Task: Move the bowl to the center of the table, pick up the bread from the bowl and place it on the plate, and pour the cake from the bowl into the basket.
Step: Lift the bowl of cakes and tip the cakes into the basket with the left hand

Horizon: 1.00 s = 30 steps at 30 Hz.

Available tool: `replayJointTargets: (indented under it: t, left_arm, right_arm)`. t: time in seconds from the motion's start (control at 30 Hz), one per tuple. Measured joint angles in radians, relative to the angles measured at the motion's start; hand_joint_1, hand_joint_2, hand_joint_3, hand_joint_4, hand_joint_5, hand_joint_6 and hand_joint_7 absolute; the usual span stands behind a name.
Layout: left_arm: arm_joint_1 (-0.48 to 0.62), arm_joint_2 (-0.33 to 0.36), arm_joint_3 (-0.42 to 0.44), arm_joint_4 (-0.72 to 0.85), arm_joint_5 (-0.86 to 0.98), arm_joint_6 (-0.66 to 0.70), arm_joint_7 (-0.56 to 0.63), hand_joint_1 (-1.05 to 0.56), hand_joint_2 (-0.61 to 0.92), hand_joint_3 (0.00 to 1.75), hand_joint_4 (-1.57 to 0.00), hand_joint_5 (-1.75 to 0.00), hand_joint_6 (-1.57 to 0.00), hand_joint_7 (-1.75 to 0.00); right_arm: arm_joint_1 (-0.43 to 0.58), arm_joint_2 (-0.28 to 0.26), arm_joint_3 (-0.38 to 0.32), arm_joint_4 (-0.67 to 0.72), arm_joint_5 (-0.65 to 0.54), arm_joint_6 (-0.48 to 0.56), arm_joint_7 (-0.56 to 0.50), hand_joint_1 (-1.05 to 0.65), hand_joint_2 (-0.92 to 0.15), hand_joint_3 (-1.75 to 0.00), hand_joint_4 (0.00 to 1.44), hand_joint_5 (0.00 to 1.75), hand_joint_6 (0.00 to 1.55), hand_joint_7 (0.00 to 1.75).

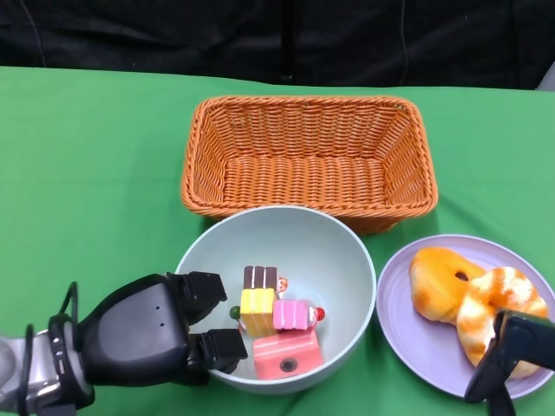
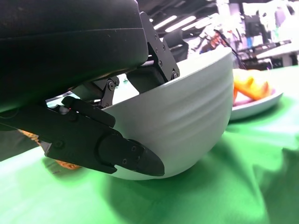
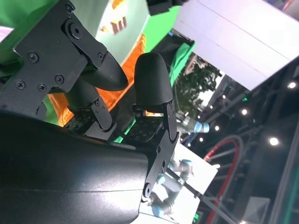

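A pale green bowl (image 1: pixel 329 251) stands in the middle of the green table, just in front of the basket. It holds several small cake pieces (image 1: pixel 277 325) in pink, yellow and brown. My left hand (image 1: pixel 147 334) grips the bowl's left rim, one finger (image 2: pixel 107 149) outside the wall (image 2: pixel 187 121) and the others inside. Two glazed orange bread pieces (image 1: pixel 473 290) lie on the purple plate (image 1: pixel 425 342) at the right. My right hand (image 1: pixel 512 351) hovers over the plate's near edge by the bread, its fingers (image 3: pixel 152 79) closed and holding nothing.
An orange wicker basket (image 1: pixel 303 102) with nothing in it stands behind the bowl, almost touching its far rim. A dark backdrop runs along the table's far edge. Bare green cloth (image 1: pixel 87 173) lies to the left of the basket and bowl.
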Motion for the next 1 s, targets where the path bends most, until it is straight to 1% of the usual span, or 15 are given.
replayJointTargets:
  t: [0.03, 0.07, 0.13, 0.17, 0.23, 0.27, 0.33, 0.43, 0.5, 0.53, 0.6, 0.67, 0.8, 0.9, 1.0]
  left_arm:
    - [0.012, 0.008, 0.013, -0.022, -0.018, -0.004, -0.013, -0.32, 0.92, 0.09, -0.92, -1.75, -0.72, -1.67]
    - [0.031, 0.017, 0.033, -0.050, -0.047, -0.015, -0.035, -0.29, 0.92, 0.13, -0.93, -1.75, -0.71, -1.71]
    - [0.067, 0.035, 0.071, -0.101, -0.117, -0.050, -0.088, -0.26, 0.85, 0.27, -0.95, -1.75, -0.71, -1.74]
    - [0.082, 0.041, 0.087, -0.119, -0.151, -0.070, -0.115, -0.23, 0.67, 0.57, -0.96, -1.75, -0.71, -1.74]
    - [0.114, 0.045, 0.122, -0.149, -0.236, -0.121, -0.175, -0.17, 0.37, 1.08, -0.97, -1.75, -0.72, -1.75]
    - [0.130, 0.045, 0.140, -0.163, -0.288, -0.148, -0.208, -0.17, 0.31, 1.18, -0.98, -1.75, -0.72, -1.75]
    - [0.159, 0.045, 0.179, -0.192, -0.391, -0.196, -0.275, -0.16, 0.28, 1.30, -0.98, -1.75, -0.70, -1.75]
    - [0.197, 0.041, 0.233, -0.234, -0.548, -0.229, -0.397, -0.13, 0.26, 1.43, -0.99, -1.75, -0.69, -1.75]
    - [0.213, 0.030, 0.266, -0.250, -0.634, -0.242, -0.464, -0.13, 0.26, 1.45, -1.00, -1.75, -0.70, -1.75]
    - [0.217, 0.023, 0.277, -0.256, -0.677, -0.244, -0.502, -0.15, 0.28, 1.49, -1.01, -1.75, -0.71, -1.75]
    - [0.229, 0.002, 0.287, -0.281, -0.800, -0.235, -0.596, -0.17, 0.30, 1.52, -1.02, -1.75, -0.72, -1.75]
    - [0.232, -0.028, 0.302, -0.313, -0.905, -0.211, -0.682, -0.19, 0.27, 1.55, -1.03, -1.75, -0.76, -1.75]
    - [0.232, -0.102, 0.344, -0.356, -1.047, -0.143, -0.817, -0.20, 0.25, 1.60, -1.06, -1.75, -0.82, -1.75]
    - [0.228, -0.177, 0.368, -0.359, -1.113, -0.094, -0.894, -0.22, 0.24, 1.62, -1.07, -1.75, -0.85, -1.75]
    - [0.228, -0.256, 0.385, -0.359, -1.183, -0.030, -0.959, -0.15, 0.20, 1.70, -1.05, -1.75, -0.85, -1.74]
  right_arm:
    - [-0.001, 0.002, 0.000, 0.001, -0.003, 0.004, 0.002, -0.05, -0.17, -1.73, 0.93, 1.75, 0.86, 1.52]
    - [-0.002, 0.005, -0.001, 0.001, -0.005, 0.012, 0.002, -0.06, -0.17, -1.72, 0.93, 1.75, 0.86, 1.53]
    - [-0.001, 0.011, -0.003, 0.002, -0.006, 0.032, 0.003, -0.06, -0.21, -1.69, 0.92, 1.75, 0.85, 1.52]
    - [-0.002, 0.013, -0.004, 0.004, -0.006, 0.038, 0.003, -0.06, -0.22, -1.68, 0.91, 1.75, 0.85, 1.52]
    - [-0.005, 0.017, -0.004, 0.010, -0.006, 0.048, 0.005, -0.06, -0.25, -1.65, 0.92, 1.75, 0.85, 1.51]
    - [-0.008, 0.017, -0.003, 0.015, -0.006, 0.051, 0.007, -0.06, -0.25, -1.64, 0.92, 1.75, 0.86, 1.51]
    - [-0.012, 0.018, -0.003, 0.023, -0.008, 0.053, 0.012, -0.06, -0.25, -1.64, 0.92, 1.75, 0.86, 1.51]
    - [-0.015, 0.018, -0.003, 0.025, -0.017, 0.061, 0.019, -0.07, -0.24, -1.65, 0.92, 1.75, 0.86, 1.50]
    - [-0.015, 0.018, -0.003, 0.025, -0.018, 0.067, 0.024, -0.07, -0.23, -1.66, 0.92, 1.75, 0.86, 1.50]
    - [-0.015, 0.018, -0.003, 0.025, -0.019, 0.068, 0.024, -0.07, -0.23, -1.67, 0.92, 1.75, 0.86, 1.50]
    - [-0.017, 0.018, -0.003, 0.029, -0.025, 0.068, 0.024, -0.07, -0.21, -1.69, 0.92, 1.75, 0.86, 1.49]
    - [-0.021, 0.018, -0.003, 0.032, -0.037, 0.068, 0.024, -0.07, -0.19, -1.72, 0.93, 1.75, 0.86, 1.48]
    - [-0.023, 0.018, -0.004, 0.032, -0.039, 0.080, 0.028, -0.07, -0.18, -1.73, 0.92, 1.75, 0.86, 1.48]
    - [-0.023, 0.017, -0.003, 0.032, -0.035, 0.087, 0.039, -0.07, -0.18, -1.74, 0.92, 1.75, 0.86, 1.48]
    - [-0.023, 0.017, -0.002, 0.036, -0.032, 0.087, 0.050, -0.06, -0.16, -1.74, 0.92, 1.75, 0.86, 1.47]
